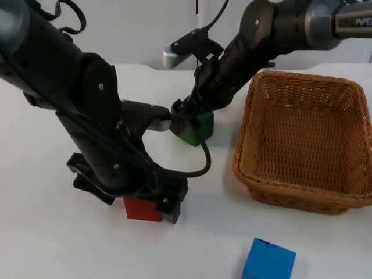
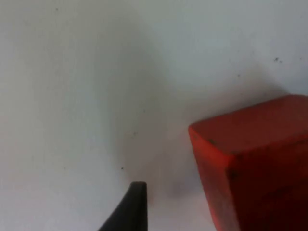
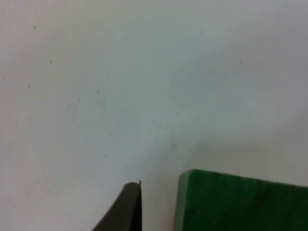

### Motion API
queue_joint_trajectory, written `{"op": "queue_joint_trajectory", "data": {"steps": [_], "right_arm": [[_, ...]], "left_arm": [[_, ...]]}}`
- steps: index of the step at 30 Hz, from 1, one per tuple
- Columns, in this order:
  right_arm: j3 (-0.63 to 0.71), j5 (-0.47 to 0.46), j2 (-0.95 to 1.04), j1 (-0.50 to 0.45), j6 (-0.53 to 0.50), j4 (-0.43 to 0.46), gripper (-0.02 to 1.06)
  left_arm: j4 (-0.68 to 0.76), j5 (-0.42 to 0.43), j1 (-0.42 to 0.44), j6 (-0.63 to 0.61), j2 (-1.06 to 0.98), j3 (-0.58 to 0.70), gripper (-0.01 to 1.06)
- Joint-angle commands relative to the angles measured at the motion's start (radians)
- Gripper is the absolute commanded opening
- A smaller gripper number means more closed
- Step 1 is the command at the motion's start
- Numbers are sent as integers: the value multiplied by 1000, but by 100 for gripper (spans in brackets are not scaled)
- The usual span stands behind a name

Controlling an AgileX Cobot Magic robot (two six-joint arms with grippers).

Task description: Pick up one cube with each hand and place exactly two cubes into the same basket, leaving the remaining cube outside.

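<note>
A red cube (image 1: 141,210) lies on the white table at the front left, and my left gripper (image 1: 146,203) is down over it. In the left wrist view a strip of table separates the black fingertip (image 2: 132,204) from the red cube (image 2: 255,159), so this gripper is open. Mid-table, a green cube (image 1: 199,131) sits under my right gripper (image 1: 189,123). The right wrist view shows a narrow gap between its fingertip (image 3: 127,207) and the green cube (image 3: 240,202), so it is open too. A blue cube (image 1: 268,261) lies apart at the front edge.
A woven wicker basket (image 1: 241,160) with nothing inside stands at the right, close to the green cube. The two arms are near each other over the table's middle. Bare table stretches along the left and the front.
</note>
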Motion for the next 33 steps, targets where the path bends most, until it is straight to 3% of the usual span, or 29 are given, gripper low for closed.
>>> {"op": "queue_joint_trajectory", "data": {"steps": [1,23,25,27,28,32,33], "right_arm": [[-7,-18,8,8,-8,6,105],[-7,-43,52,8,-13,6,104],[-7,-40,52,8,-13,6,92],[-7,-36,48,8,-13,6,73],[-7,-36,48,8,-13,6,73],[-7,-32,17,8,-6,6,24],[-7,-32,17,8,-6,6,24]], "left_arm": [[-18,-20,-5,-11,8,-5,105],[-23,-84,-2,-46,15,-5,103],[-23,-84,-2,-46,15,-5,91],[-23,-84,-2,-49,15,-5,76],[-23,-84,-2,-49,15,-5,76],[-23,-77,-2,-54,15,-5,32],[-23,-77,-2,-54,15,-5,32]]}}
